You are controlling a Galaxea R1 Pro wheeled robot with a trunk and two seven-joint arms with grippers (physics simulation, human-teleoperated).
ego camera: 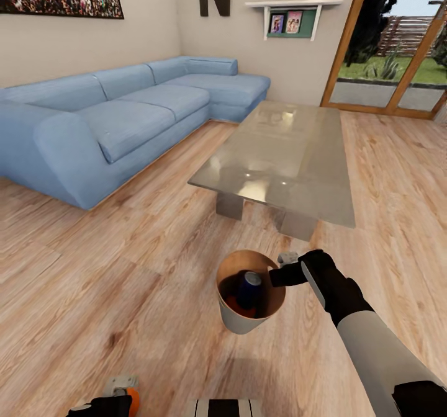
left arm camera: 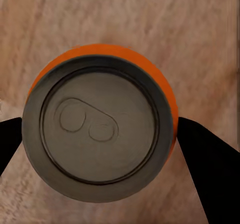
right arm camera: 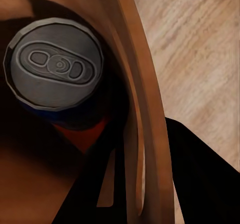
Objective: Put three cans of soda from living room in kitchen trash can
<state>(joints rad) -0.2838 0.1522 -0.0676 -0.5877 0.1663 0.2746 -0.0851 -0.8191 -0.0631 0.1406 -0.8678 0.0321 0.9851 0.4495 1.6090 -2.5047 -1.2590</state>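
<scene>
Left gripper (left arm camera: 100, 134) clamps orange can (left arm camera: 100, 124); right gripper (ego camera: 282, 274) pinches trash can (ego camera: 248, 321) rim (blue can (right arm camera: 55, 66) inside), above wood floor (ego camera: 124, 268).

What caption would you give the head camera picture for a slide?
Robot's right gripper holds a small bin with a blue can inside, beside a glass coffee table.

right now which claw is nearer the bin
Right. The right claw grips the rim of the bin, which holds a blue can. The left claw sits apart at the bottom edge of the head view, clamping an orange can.
</scene>
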